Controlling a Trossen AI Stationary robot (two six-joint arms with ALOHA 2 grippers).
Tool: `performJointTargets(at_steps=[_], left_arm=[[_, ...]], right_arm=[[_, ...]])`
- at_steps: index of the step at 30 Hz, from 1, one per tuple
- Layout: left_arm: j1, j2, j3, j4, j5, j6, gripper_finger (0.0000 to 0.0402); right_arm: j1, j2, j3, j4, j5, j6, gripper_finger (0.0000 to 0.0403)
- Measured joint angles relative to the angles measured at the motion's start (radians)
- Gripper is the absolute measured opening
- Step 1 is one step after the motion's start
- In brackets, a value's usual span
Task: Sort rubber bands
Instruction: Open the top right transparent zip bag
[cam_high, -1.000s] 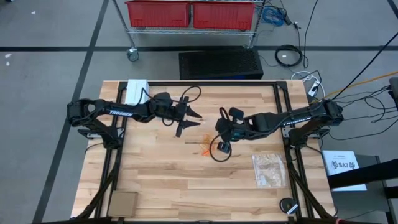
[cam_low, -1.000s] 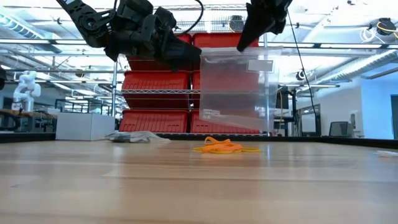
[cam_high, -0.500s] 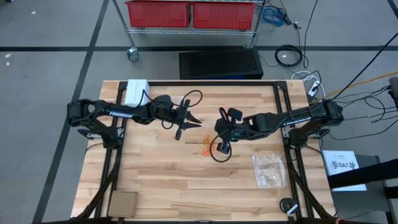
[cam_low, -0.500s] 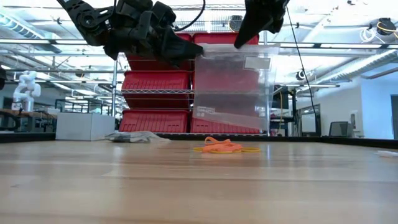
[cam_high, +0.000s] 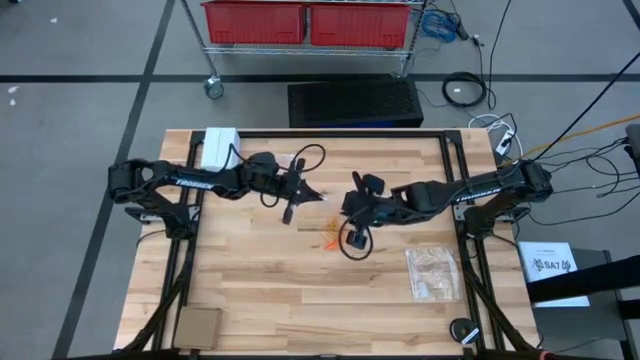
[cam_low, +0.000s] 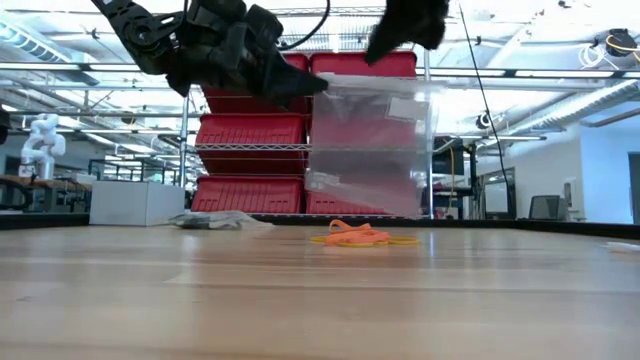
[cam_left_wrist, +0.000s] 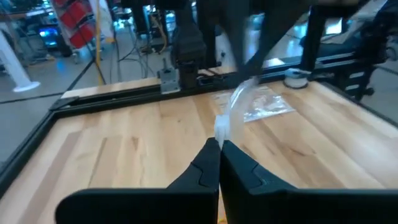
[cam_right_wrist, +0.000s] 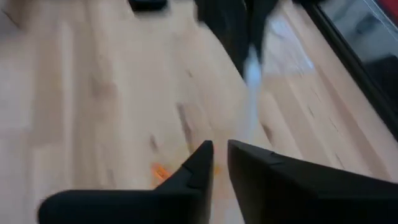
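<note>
A clear plastic zip bag (cam_low: 370, 145) hangs in the air over the table's middle, with my left gripper (cam_low: 315, 88) shut on its upper left corner. My right gripper (cam_high: 345, 207) sits just above the bag's top edge, its fingers (cam_right_wrist: 205, 155) a narrow gap apart with nothing between them. Below the bag, a small heap of orange rubber bands (cam_low: 352, 235) lies flat on the wooden table (cam_high: 250, 280); it also shows in the high view as rubber bands (cam_high: 332, 238). My left gripper pinches the bag's top edge at its left corner (cam_left_wrist: 222, 127) between its two fingers. The fingers come about level from the table's left side. The bag hangs below them, slightly tilted, its bottom edge (cam_low: 360, 203) clear of the table.
A second clear bag (cam_high: 432, 272) lies flat near the table's right edge. A white box (cam_high: 218, 148) stands at the far left corner, and a cardboard square (cam_high: 198, 327) lies at the near left corner. A crumpled bag (cam_low: 215, 220) lies beside the white box.
My left gripper has shut on the bag's upper left corner and taken hold. My right gripper, which had the bag's top edge, has come up off it. The bag has swung slightly toward the left and hangs from the left gripper alone.
</note>
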Motion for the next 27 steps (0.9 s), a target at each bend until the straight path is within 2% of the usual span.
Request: performJointTargets(at_steps=[3, 8, 13, 20, 27], left_arm=[[0.000, 0.000, 0.000, -0.005, -0.008, 0.009, 0.0003], [0.000, 0.000, 0.000, -0.006, -0.009, 0.009, 0.0002], [0.000, 0.000, 0.000, -0.006, -0.010, 0.009, 0.0001], [0.000, 0.000, 0.000, -0.007, -0.010, 0.009, 0.0001], [0.000, 0.000, -0.002, -0.017, -0.023, 0.009, 0.0000]], right_arm=[[-0.019, 0.003, 0.000, 0.101, -0.045, -0.038, 0.0070], [-0.074, 0.016, 0.001, 0.166, -0.046, -0.062, 0.0119], [-0.124, 0.057, 0.000, 0.188, -0.118, -0.115, 0.0130], [-0.149, 0.077, 0.000, 0.229, -0.122, -0.121, 0.0103], [-0.148, 0.090, 0.000, 0.223, -0.121, -0.120, 0.0012]])
